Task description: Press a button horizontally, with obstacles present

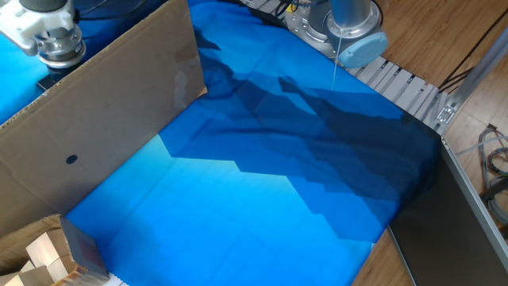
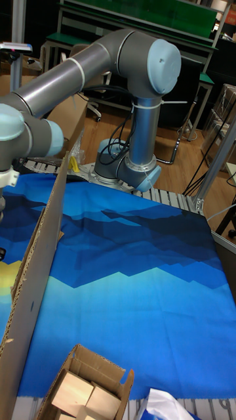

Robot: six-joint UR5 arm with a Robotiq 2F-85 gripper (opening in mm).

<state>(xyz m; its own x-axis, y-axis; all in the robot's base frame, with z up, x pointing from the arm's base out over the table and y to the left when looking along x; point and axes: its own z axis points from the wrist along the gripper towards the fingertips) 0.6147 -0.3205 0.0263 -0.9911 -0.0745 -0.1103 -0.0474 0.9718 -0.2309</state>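
Observation:
The obstacle is a large brown cardboard panel standing on edge across the left of the blue cloth, with one small dark round spot. The tall fixed view shows the panel almost edge-on. The silver wrist end of my gripper shows above the panel's top edge at the far left, on the far side of it. The fingers are hidden behind the cardboard. The button is hidden in both views.
A blue patterned cloth covers the table. An open cardboard box with wooden blocks sits at the near left corner. The arm's base stands at the back by a ribbed metal rail. A dark panel lies past the right edge.

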